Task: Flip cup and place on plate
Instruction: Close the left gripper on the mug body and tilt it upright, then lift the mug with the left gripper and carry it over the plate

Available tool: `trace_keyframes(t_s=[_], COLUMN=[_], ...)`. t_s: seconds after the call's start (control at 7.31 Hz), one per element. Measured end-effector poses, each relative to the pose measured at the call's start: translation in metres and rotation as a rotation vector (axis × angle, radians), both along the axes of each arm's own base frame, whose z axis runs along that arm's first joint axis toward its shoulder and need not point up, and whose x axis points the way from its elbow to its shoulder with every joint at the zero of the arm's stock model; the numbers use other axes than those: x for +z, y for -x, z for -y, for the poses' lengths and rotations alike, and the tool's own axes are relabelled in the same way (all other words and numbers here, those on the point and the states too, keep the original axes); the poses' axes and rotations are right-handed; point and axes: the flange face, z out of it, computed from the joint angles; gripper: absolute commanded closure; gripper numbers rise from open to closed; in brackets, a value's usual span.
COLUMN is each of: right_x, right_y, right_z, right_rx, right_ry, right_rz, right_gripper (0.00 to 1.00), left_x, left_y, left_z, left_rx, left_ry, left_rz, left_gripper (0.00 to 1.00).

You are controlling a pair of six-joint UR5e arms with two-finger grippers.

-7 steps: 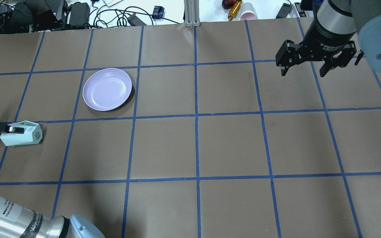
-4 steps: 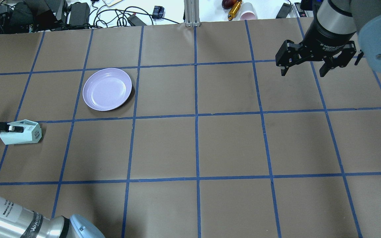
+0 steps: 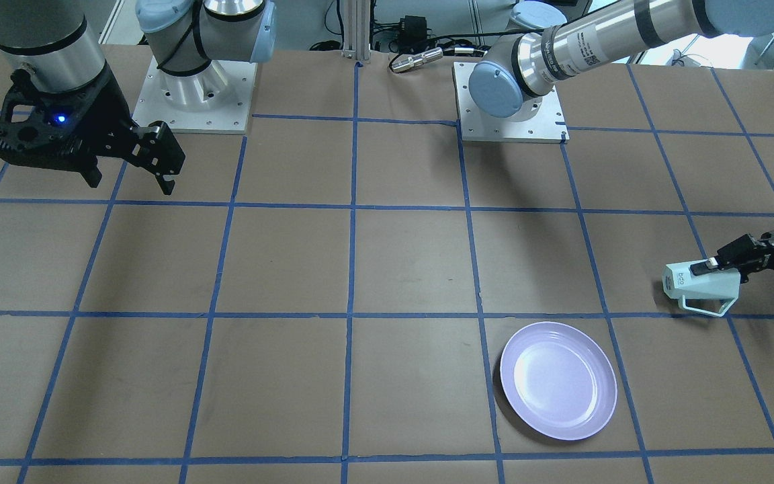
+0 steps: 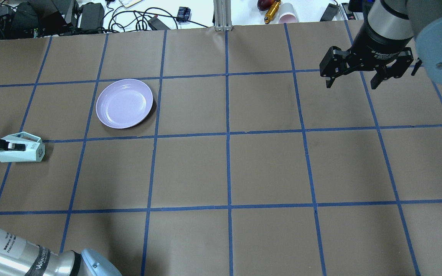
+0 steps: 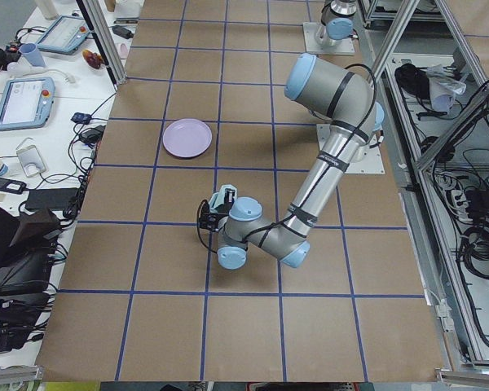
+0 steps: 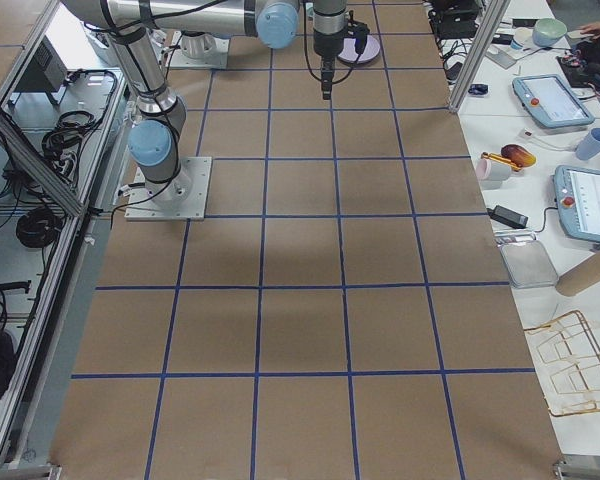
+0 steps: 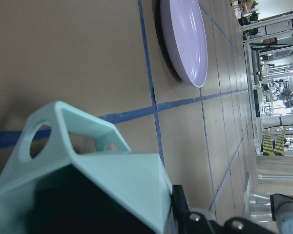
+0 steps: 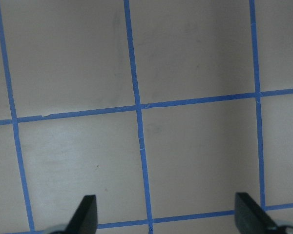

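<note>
The pale mint-green cup [image 4: 21,148] lies on its side at the table's far left, base to the right and handle [image 4: 24,135] on the far side. It also shows in the front view [image 3: 699,288] and, close up, in the left wrist view [image 7: 88,180]. My left gripper [image 4: 13,147] is shut on the cup's rim wall, one finger outside and one inside. I cannot tell whether the cup touches the table. The lavender plate [image 4: 124,103] lies empty about one grid square away; it also shows in the front view [image 3: 557,380]. My right gripper [image 4: 353,82] hangs open and empty at the far right.
Cables, power bricks and a pink paper cup [image 4: 288,17] lie beyond the table's far edge. The two arm bases [image 3: 192,94] [image 3: 508,114] stand at the robot's side. My left forearm [image 4: 14,249] crosses the near left corner.
My left gripper has closed further on the cup's rim wall. The cup has shifted slightly left and away. The right arm has barely moved.
</note>
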Motion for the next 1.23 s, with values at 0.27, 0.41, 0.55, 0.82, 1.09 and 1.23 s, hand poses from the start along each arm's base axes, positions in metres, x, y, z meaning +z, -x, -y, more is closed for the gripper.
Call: trace_keyframes(t_s=[0.27, 0.41, 0.55, 0.82, 1.09, 1.23], right_x=[0.0, 0.0, 0.0, 0.0, 0.0, 0.0], right_y=[0.0, 0.0, 0.0, 0.0, 0.0, 0.0], right_z=[0.0, 0.0, 0.0, 0.0, 0.0, 0.0], right_rx=[0.0, 0.0, 0.0, 0.0, 0.0, 0.0], right_ry=[0.0, 0.0, 0.0, 0.0, -0.001, -0.001], right_rz=[-0.001, -0.001, -0.001, -0.001, -0.001, -0.001], right_gripper=[0.0, 0.0, 0.0, 0.0, 0.0, 0.0], left_x=[0.009, 0.015, 0.024, 0.05, 0.076, 0.089], left_y=[0.001, 0.002, 0.004, 0.02, 0.036, 0.046], left_z=[0.001, 0.002, 0.004, 0.015, 0.023, 0.026], left_rx=[0.018, 0.032, 0.046, 0.046, 0.038, 0.033], left_ry=[-0.002, -0.007, -0.017, -0.041, -0.056, -0.062], left_rz=[0.003, 0.007, 0.014, 0.042, 0.075, 0.091], left_gripper=[1.0, 1.0, 1.0, 1.0, 1.0, 1.0])
